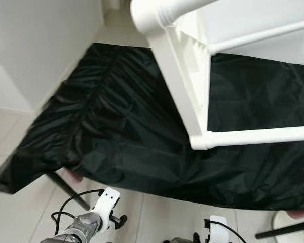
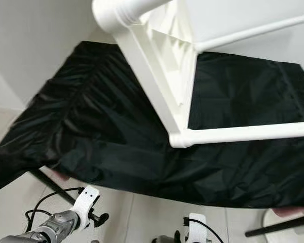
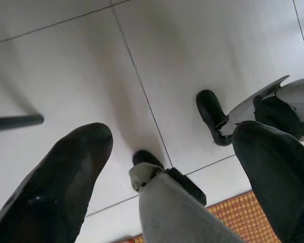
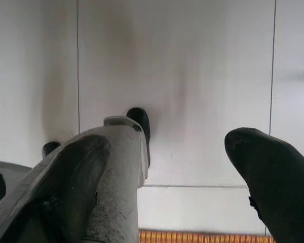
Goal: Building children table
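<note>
On top of the desk, which wears a crinkly black cloth, sits the white children table. It is tipped up, with a round leg and thin white bars joined on. Down below, the left gripper and the right gripper both hang over the tiled floor. Each one's fingers are spread wide apart and hold nothing. I think the building is partway or nearly done; I cannot tell which. Any next move would need an arm lifted up to the desk.
</note>
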### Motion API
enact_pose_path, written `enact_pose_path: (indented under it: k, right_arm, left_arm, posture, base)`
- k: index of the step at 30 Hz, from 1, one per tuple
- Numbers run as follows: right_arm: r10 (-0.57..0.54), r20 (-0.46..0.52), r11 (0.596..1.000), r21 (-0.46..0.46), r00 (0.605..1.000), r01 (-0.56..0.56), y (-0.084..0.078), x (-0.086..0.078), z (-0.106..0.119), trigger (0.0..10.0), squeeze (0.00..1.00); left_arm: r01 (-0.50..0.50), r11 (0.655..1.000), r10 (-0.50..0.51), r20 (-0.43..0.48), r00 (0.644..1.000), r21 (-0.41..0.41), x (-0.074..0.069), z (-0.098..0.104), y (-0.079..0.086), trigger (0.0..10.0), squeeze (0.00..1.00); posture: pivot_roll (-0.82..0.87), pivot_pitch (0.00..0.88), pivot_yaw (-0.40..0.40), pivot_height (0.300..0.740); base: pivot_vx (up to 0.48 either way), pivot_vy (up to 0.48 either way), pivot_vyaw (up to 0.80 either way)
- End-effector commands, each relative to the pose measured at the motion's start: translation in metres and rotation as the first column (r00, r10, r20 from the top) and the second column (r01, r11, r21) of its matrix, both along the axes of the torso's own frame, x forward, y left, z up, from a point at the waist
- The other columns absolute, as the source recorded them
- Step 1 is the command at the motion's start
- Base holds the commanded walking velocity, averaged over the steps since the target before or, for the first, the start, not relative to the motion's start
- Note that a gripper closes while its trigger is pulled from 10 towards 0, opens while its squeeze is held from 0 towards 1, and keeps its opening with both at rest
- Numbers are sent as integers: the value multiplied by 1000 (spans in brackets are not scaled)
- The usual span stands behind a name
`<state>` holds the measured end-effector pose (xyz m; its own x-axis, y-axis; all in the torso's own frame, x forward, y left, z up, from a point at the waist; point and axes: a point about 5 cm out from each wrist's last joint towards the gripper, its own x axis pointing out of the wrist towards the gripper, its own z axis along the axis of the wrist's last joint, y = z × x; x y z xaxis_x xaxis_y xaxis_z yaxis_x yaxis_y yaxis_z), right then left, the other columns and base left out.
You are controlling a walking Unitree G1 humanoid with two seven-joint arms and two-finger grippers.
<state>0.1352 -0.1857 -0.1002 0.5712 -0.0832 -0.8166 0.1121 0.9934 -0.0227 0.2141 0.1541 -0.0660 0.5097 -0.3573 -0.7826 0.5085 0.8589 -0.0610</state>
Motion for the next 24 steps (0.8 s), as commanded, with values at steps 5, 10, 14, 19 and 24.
enact_pose_path:
  k: [5,10,14,19,24]
  right_arm:
    - [5,-70,1000,-8,998,-6,0,-15,-6,10000,0]
    - [1,-69,1000,-10,998,-2,-1,-15,-6,10000,0]
    - [-11,-66,1000,-11,998,10,-2,-15,-6,10000,0]
    - [-18,-71,1000,-12,997,17,-3,-17,-6,10000,0]
    - [-22,-72,1000,-12,997,21,-4,-18,-6,10000,0]
  left_arm:
    - [-42,997,42,3,999,71,-5,-4,7,10000,0]
    - [-41,997,41,8,999,67,-4,-3,6,10000,0]
    - [-45,997,44,13,999,64,-3,-3,5,10000,0]
    - [-49,997,48,13,999,67,-3,-3,5,10000,0]
    - [-55,996,54,11,998,66,-3,-3,4,10000,0]
  posture:
    - [17,0,12,740]
    - [16,0,14,740]
    - [14,0,14,740]
    - [11,0,14,740]
    - [9,0,12,740]
  base:
    - [0,0,-784]
    - [0,0,-706]
    - [0,0,-153]
    - [0,0,0]
    - [0,0,0]
